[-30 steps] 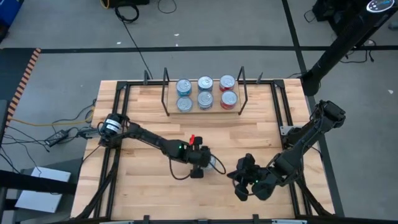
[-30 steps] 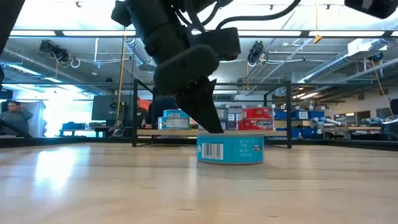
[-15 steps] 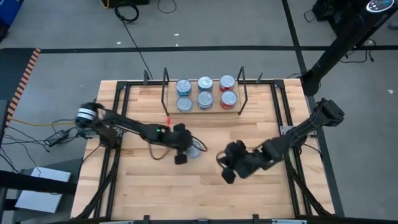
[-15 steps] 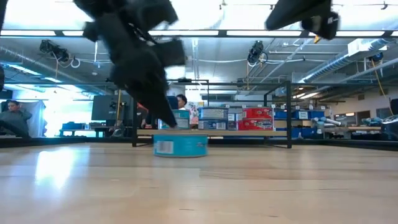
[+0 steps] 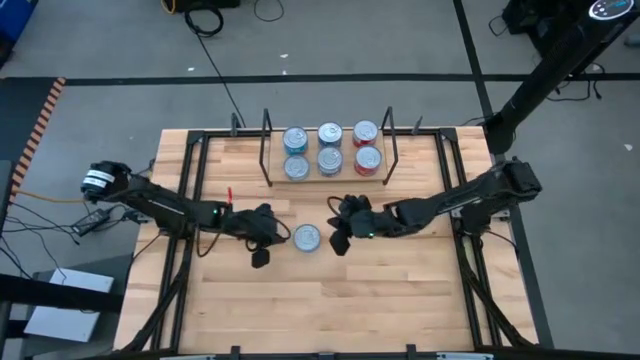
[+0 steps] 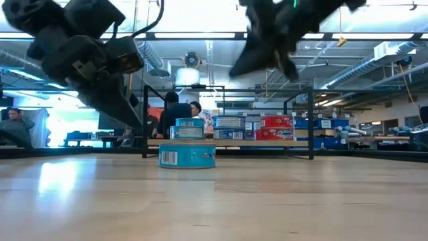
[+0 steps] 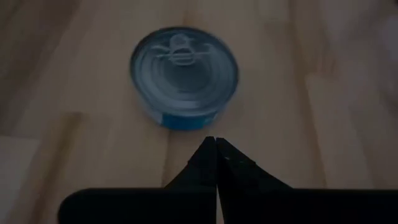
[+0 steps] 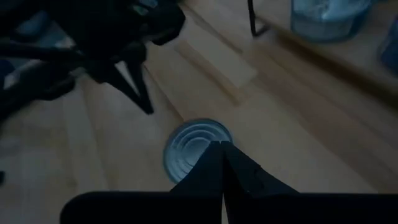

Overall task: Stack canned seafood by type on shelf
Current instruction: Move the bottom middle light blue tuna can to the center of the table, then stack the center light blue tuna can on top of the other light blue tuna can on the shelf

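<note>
Six tins are lined up on the shelf — one blue-labelled tin is left between the left gripper and right gripper, both closed, empty.

The loose tin had a shiny silver lid with ringed ridges and a blue side label carrying a white barcode patch. On the light-wood shelf, four tins showed blue sides and two showed red. Both arms were dark, the tabletop pale striped wood.
</note>
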Robot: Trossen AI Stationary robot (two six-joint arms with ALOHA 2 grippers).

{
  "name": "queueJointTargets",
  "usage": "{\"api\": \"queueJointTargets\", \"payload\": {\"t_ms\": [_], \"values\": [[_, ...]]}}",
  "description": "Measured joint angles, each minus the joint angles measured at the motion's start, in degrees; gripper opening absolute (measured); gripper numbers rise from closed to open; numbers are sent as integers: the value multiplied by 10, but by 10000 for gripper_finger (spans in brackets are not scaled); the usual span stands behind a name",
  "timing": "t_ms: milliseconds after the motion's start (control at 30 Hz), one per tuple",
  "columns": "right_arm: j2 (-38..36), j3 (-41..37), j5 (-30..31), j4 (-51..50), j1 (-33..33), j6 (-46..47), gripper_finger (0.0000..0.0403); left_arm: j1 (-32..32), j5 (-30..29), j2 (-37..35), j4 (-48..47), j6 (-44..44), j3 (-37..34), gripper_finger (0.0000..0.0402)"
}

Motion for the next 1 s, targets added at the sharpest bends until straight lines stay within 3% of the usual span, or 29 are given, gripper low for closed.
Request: {"api": "queueJointTargets", "payload": {"t_ms": [167, 500, 1000], "values": [[48, -40, -16, 50, -37, -1, 5, -5, -2, 24, 95, -8, -38, 0], [179, -45, -76, 159, -76, -16, 4, -5, 26, 96, 115, -12, -23, 0], [236, -46, -130, 245, -78, 1, 4, 0, 38, 198, 153, -7, 40, 0]]}}
